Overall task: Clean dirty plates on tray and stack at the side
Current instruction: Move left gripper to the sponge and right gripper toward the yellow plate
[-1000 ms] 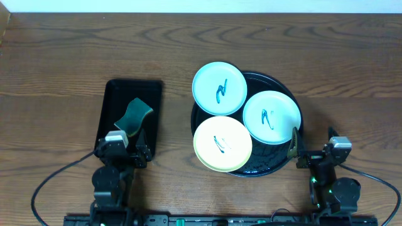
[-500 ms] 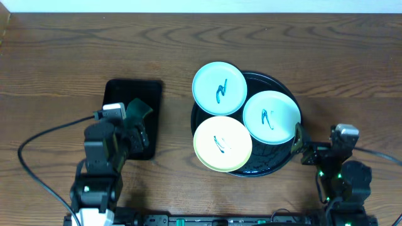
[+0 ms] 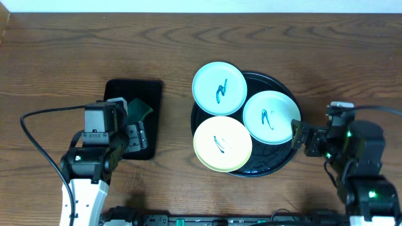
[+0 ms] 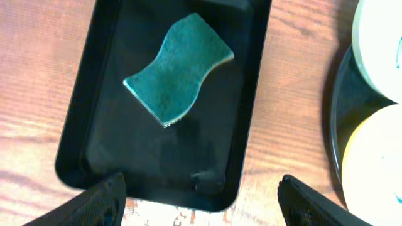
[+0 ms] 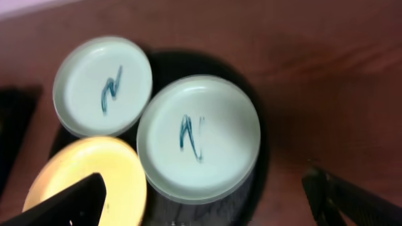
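Left pincer [image 4: 201,202] fingers are seen spread wide at the lower corners of the left wrist view, with nothing gripped between them. Beneath it a rectangular tray [image 4: 94,144] is shown, with a teal wavy-edged sponge [image 4: 178,68] lying flat in its far half. A pale underside along the sponge's edge is made out best in this view. From overhead the sponge [image 3: 139,108] is half hidden by the arm.

The right pincer [image 5: 207,204] is likewise held wide and empty, just beside the right edge of the round tray [image 3: 267,171]. Its wrist view is blurred, yet teal scribbles are shown on the far mint plate [image 5: 102,85] and the right mint plate [image 5: 198,138]. The yellow plate [image 5: 88,179] is cut off there by the frame's edge and a finger. Its scribble is seen only from overhead [image 3: 222,144].

Overhead, all three plates are found resting on the round tray, each touching its neighbours. The far mint plate [image 3: 218,88] and the yellow plate are seen to overhang the rim on the left, above the wooden tabletop [image 3: 63,50].
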